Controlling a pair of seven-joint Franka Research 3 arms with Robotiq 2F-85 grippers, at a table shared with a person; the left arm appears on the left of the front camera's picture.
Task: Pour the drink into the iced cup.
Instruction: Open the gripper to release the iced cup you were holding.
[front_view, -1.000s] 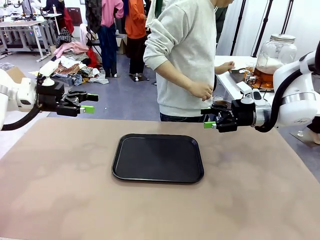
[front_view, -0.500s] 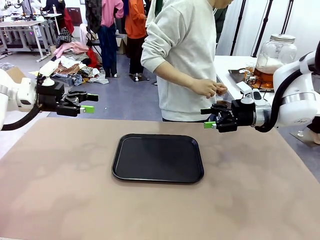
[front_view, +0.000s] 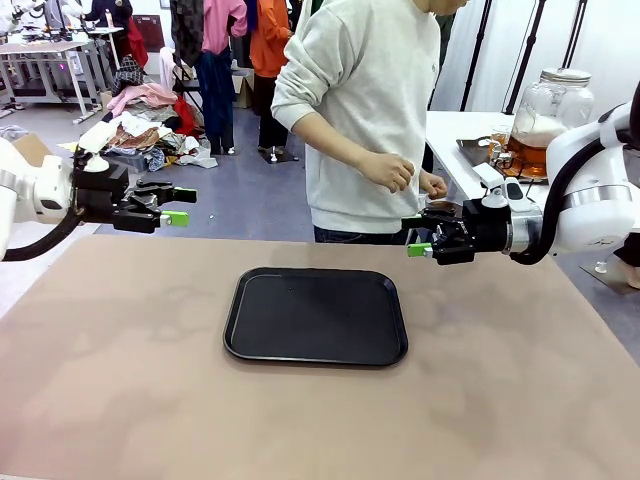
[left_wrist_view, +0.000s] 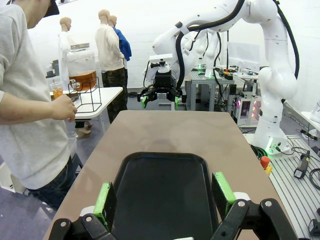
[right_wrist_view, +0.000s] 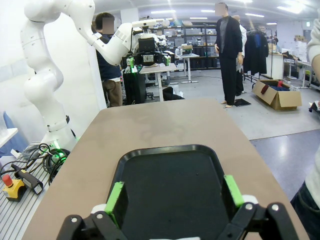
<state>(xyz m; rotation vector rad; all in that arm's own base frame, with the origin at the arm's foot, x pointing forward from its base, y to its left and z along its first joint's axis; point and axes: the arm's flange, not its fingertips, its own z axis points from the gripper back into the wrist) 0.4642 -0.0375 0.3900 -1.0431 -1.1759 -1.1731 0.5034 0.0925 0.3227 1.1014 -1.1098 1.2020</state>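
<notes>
left arm: comes in from the left side and reaches level over the table's left edge, up in the air.
left gripper (front_view: 178, 206): fingers spread apart, nothing between them. it points toward the middle. in its own wrist view the green pads (left_wrist_view: 104, 201) stand wide, one at each side of the tray.
table (front_view: 120, 380): brown top, bare around the tray.
tray (front_view: 316, 315): black, flat, in the middle of the table, nothing on it. it lies between the two grippers and lower than both.
person (front_view: 365, 110): stands at the far side, just behind the tray, in a pale sweater. both hands are held up in front of the body. one hand (front_view: 387, 171) is loosely curled, near the right gripper but not touching it.
right gripper (front_view: 419, 236): fingers spread apart, holding nothing. it points toward the middle, above the table's far right part.
right arm: comes in from the right side, bent, held level.
drink (front_view: 530, 152): amber, in a big clear jar with a lid, on a white side table behind the right arm, well apart from the tray.
</notes>
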